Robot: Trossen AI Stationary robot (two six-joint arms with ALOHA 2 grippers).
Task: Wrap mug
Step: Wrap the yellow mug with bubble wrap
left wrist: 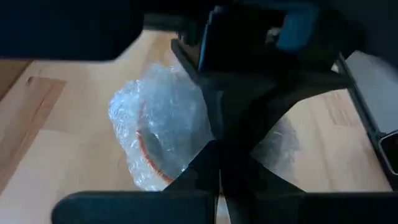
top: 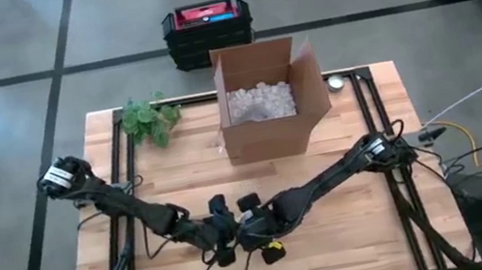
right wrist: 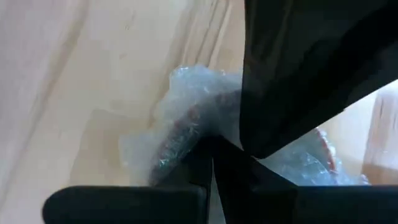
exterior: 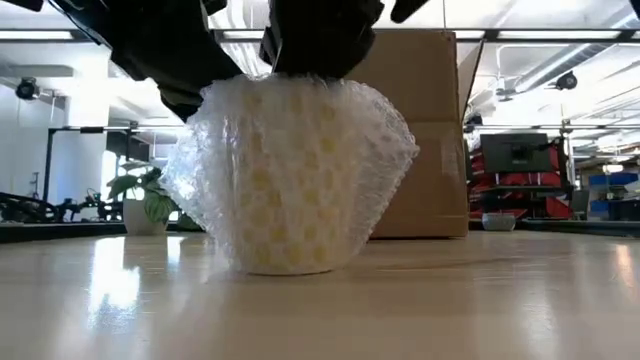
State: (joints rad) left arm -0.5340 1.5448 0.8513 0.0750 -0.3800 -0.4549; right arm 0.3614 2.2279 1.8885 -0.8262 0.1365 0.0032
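While both grippers pinch the bubble wrap shut over the mug near the table's front edge, they should gather evenly, keeping it upright.

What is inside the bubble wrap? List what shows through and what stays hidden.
Inside the bubble wrap a pale mug shows faintly; the left wrist view shows an orange rim. Its handle and base are covered, and both grippers hide the top.
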